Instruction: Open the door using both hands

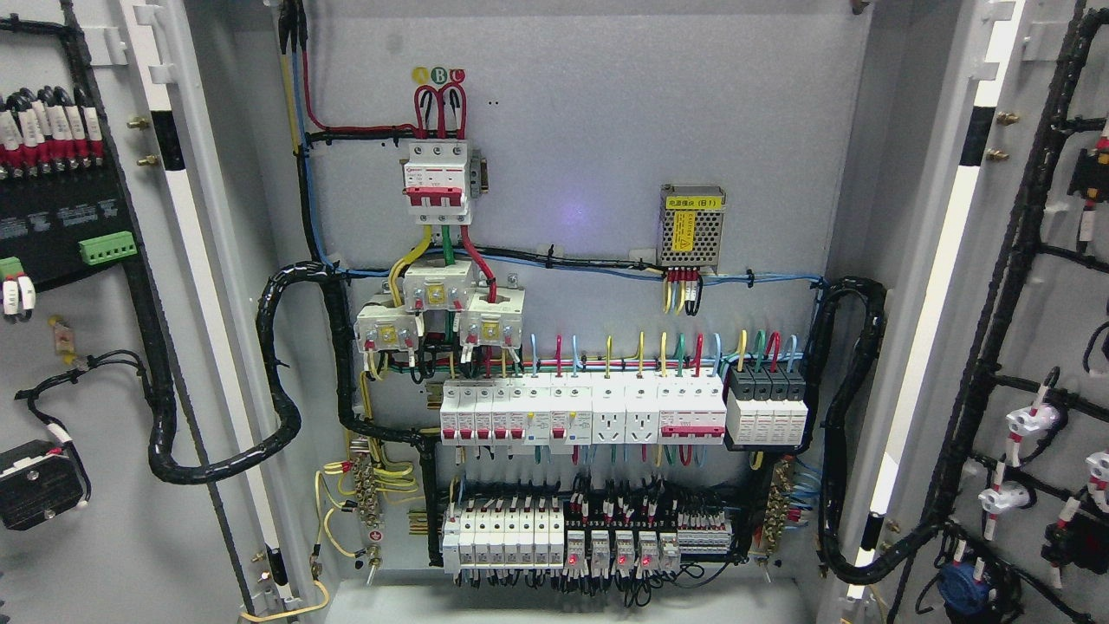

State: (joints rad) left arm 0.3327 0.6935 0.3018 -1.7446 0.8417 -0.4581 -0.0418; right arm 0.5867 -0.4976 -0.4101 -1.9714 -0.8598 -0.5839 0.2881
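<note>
A grey electrical cabinet stands open in front of me. Its left door [87, 364] is swung out to the left and its right door [1040, 286] to the right, both showing their wired inner faces. The back panel [606, 130] is in full view with a red-and-white main breaker [437, 182], a row of white breakers [580, 412] and a lower row of terminals and relays [563, 537]. Neither of my hands nor arms shows in the head view.
Thick black cable looms [277, 373] run from each door into the cabinet at the hinge sides. A small mesh power supply [691, 227] sits at the upper right of the panel. The cabinet's bottom ledge [563, 602] is at the lower edge.
</note>
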